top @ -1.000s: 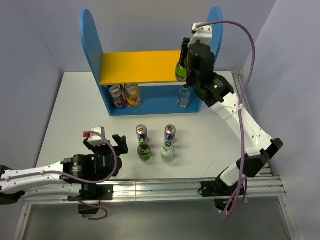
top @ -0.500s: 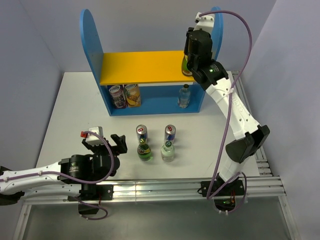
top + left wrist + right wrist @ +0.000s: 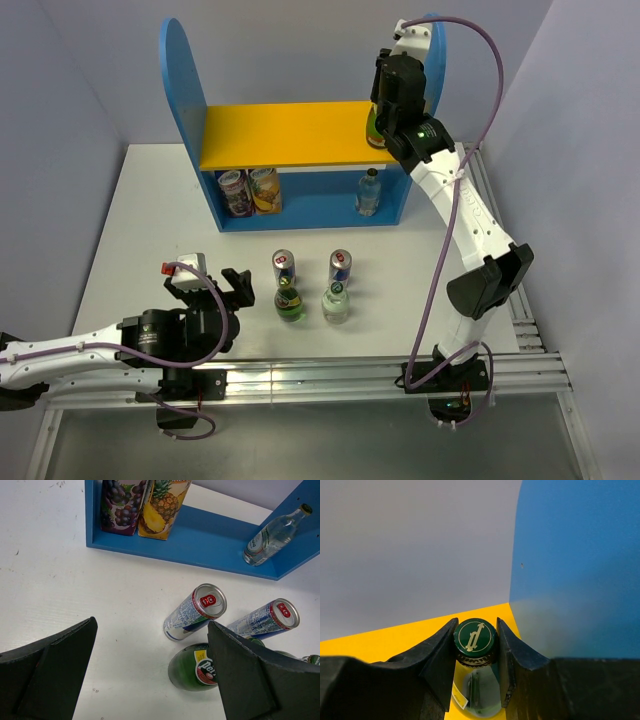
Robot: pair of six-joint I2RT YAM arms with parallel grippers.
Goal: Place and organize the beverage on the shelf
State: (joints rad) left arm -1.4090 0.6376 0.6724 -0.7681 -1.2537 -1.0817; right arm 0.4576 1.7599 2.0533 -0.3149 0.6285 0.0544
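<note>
The shelf stands at the back, with blue side panels and a yellow upper board. My right gripper is shut on the cap of a green glass bottle that stands at the board's right end, by the right panel. In the right wrist view the fingers clamp the green cap. My left gripper is open and empty near the table's front left. In the left wrist view it is just left of a green Perrier bottle.
Two juice cartons and a clear bottle stand on the shelf's lower level. On the table stand two cans, the Perrier bottle and a clear bottle.
My right arm carried the green bottle back over the yellow board to its right end, then held almost still. The left arm has barely moved.
</note>
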